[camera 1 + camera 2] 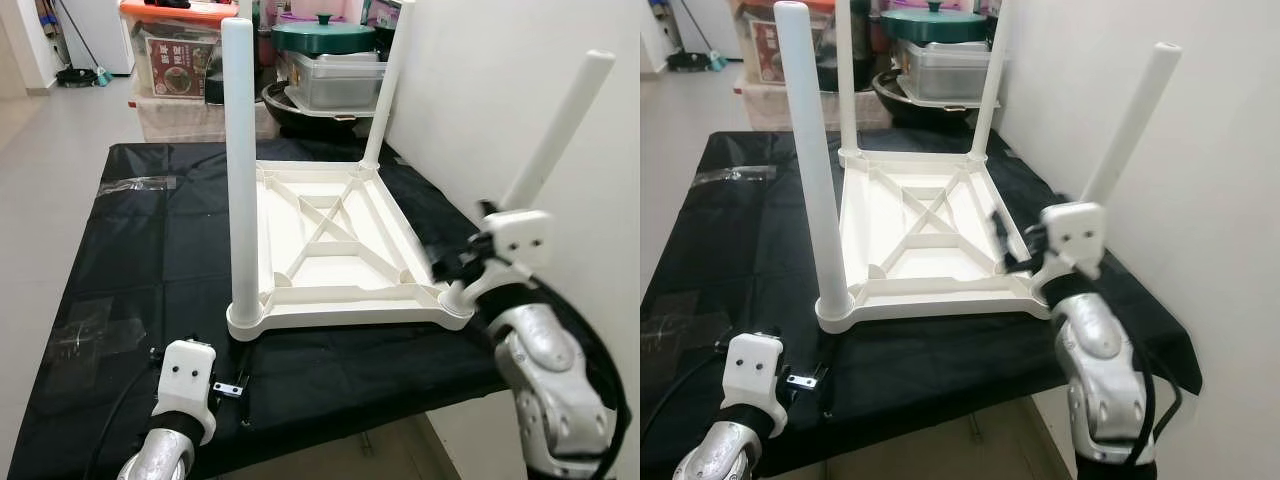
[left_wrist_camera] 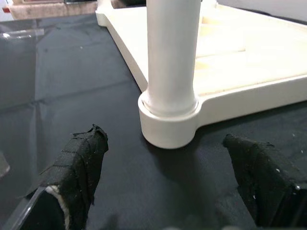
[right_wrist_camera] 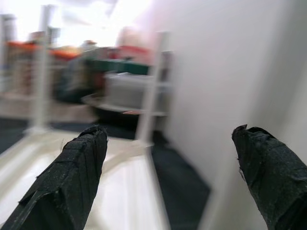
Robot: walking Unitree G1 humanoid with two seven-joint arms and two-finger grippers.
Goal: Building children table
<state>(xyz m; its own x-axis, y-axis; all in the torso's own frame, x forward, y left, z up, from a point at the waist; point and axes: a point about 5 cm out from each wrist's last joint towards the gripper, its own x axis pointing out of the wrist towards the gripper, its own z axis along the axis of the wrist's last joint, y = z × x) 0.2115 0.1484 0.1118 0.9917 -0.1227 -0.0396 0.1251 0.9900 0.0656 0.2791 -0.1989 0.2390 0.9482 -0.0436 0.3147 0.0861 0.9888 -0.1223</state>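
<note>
On the worktop [image 1: 130, 250], draped in black cloth, the white children's table [image 1: 330, 250] lies upside down, legs pointing up. Three legs stand straight in their corner sockets. The fourth leg [image 1: 1127, 125], at the near corner by the wall, stands upright too.

Right pincer [image 1: 1015, 245]: well above that fourth leg's socket, beside the leg, fingers spread wide in its wrist view, holding nothing. The wrist view is blurred.

Left pincer [image 2: 170, 179]: low at the worktop's near edge, open wide, empty, with the near left leg [image 2: 171, 62] and its round socket straight ahead between the fingers.

Step in hand, as I judge it: all four legs are already seated, and the right pincer is moving empty by the near right leg.

Beyond the worktop: storage boxes [image 1: 175, 60] and a green pot [image 1: 322, 35].
</note>
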